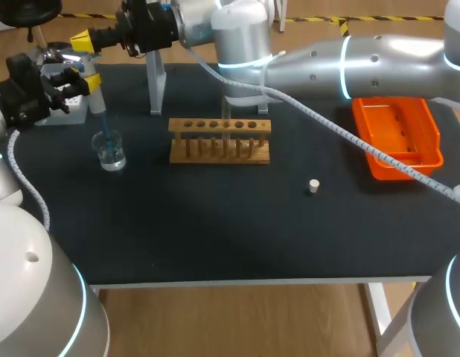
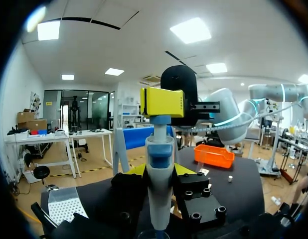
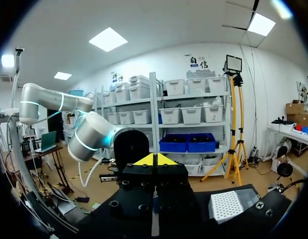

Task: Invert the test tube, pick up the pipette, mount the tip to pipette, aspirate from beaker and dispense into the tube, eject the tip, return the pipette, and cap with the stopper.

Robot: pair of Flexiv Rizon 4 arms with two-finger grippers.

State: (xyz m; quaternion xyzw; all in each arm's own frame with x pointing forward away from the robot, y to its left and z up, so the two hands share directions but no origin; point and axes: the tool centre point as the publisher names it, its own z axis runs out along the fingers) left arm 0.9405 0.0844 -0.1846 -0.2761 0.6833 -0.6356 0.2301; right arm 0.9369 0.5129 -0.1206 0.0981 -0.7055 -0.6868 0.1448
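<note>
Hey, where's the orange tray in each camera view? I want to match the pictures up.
Head view: the orange tray sits on the right side of the table, towards the far edge.
Left wrist view: it lies on the table beyond the pipette held in the gripper.
Right wrist view: not in it.
Shared landmark: the white stopper, on the mat near the tray in the head and left wrist views.

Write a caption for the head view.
Left arm holds the pipette in the beaker; right arm touches its top.

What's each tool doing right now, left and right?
Left tool: closed on the pipette, whose tip is in the beaker.
Right tool: closed, holding nothing, tips at the pipette's top.
</note>
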